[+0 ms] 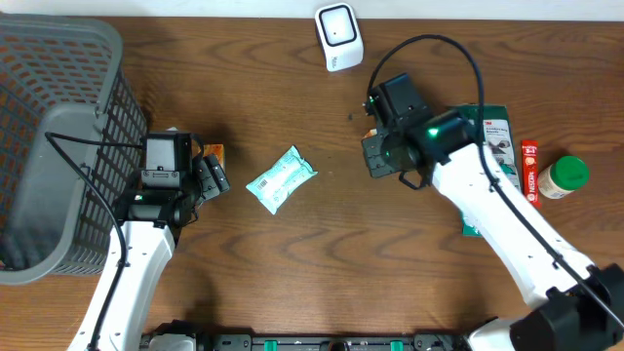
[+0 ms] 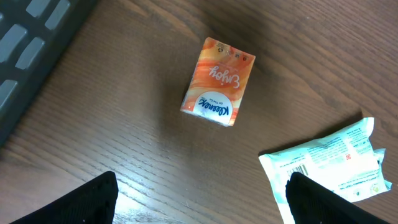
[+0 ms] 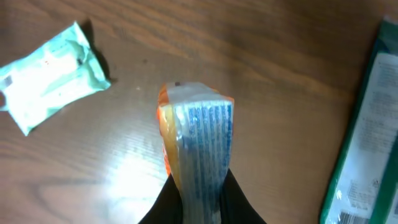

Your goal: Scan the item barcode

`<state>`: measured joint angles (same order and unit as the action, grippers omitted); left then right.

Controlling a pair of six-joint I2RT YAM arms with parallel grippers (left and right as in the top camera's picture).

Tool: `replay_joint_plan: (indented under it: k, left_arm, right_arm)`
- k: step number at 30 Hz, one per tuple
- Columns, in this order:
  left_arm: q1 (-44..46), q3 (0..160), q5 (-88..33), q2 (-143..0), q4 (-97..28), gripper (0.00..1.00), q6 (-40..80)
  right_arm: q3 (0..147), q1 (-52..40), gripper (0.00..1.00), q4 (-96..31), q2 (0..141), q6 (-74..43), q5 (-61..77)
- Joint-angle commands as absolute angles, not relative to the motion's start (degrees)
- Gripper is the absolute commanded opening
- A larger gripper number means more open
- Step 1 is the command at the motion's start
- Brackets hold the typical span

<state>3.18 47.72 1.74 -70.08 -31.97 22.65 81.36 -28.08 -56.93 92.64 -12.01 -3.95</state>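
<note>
Overhead we saw the white scanner (image 1: pixel 338 37) lying beyond the nearer right gripper (image 1: pixel 378 156); left wrist, the left gripper (image 2: pixel 199 208) gaped above a tissue pack (image 2: pixel 219 82); right wrist, that right gripper pinched the orange packet (image 3: pixel 198 124) end-up.

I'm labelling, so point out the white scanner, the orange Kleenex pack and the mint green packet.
white scanner (image 1: pixel 338 36), overhead view, front face.
orange Kleenex pack (image 2: pixel 219 81), left wrist view, top face.
mint green packet (image 1: pixel 281 179), overhead view, middle.

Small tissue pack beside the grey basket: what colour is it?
Tissue pack: orange, blue logo; left wrist view.
</note>
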Motion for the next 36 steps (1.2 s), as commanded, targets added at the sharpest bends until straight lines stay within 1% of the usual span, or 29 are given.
replay_joint_plan:
  k: [1,2,4,7,10,11,12,15,19,28,30,36]
  left_arm:
    - [3.2,49.1,2.6,-70.1,-32.1,0.87,22.5]
    - [3.2,49.1,2.6,-70.1,-32.1,0.87,22.5]
    - [3.2,49.1,2.6,-70.1,-32.1,0.87,22.5]
    - [3.2,49.1,2.6,-70.1,-32.1,0.88,22.5]
    - [3.2,49.1,2.6,-70.1,-32.1,0.87,22.5]
    - [3.2,49.1,2.6,-70.1,-32.1,0.87,22.5]
    - [3.2,49.1,2.6,-70.1,-32.1,0.88,22.5]
    - [3.2,49.1,2.6,-70.1,-32.1,0.87,22.5]
    - [3.2,49.1,2.6,-70.1,-32.1,0.87,22.5]
    - [3.2,49.1,2.6,-70.1,-32.1,0.87,22.5]
    - [3.2,49.1,2.6,-70.1,-32.1,0.87,22.5]
    - [3.2,49.1,2.6,-70.1,-32.1,0.87,22.5]
  right_arm:
    - [90.5,-26.2,0.01,-63.4,92.6,-13.7,-1.3]
    - [97.6,-25.0,0.01,-68.9,94.3,-13.6,-1.4]
    - [107.7,-24.0,0.01,-75.5,97.1,-13.2,-1.4]
    - [130.2,-23.2,0.01,-89.7,105.4,-13.3,-1.4]
    - [146.4,-22.1,0.01,-97.3,113.5,-13.3,-1.4]
    - [149.2,-21.6,0.01,-97.3,115.5,-13.2,-1.0]
    - [152.7,-20.9,0.01,-95.4,119.3,-13.1,-1.2]
    - [152.8,-20.9,0.01,-90.1,123.2,-12.5,-2.9]
    - [152.8,-21.0,0.01,-79.3,130.2,-9.1,-6.9]
    - [152.8,-21.4,0.01,-59.9,144.2,-7.5,-9.2]
    - [152.8,-22.1,0.01,-55.4,148.2,-7.4,-11.9]
    - [152.8,-22.3,0.01,-48.2,154.7,-5.7,-14.6]
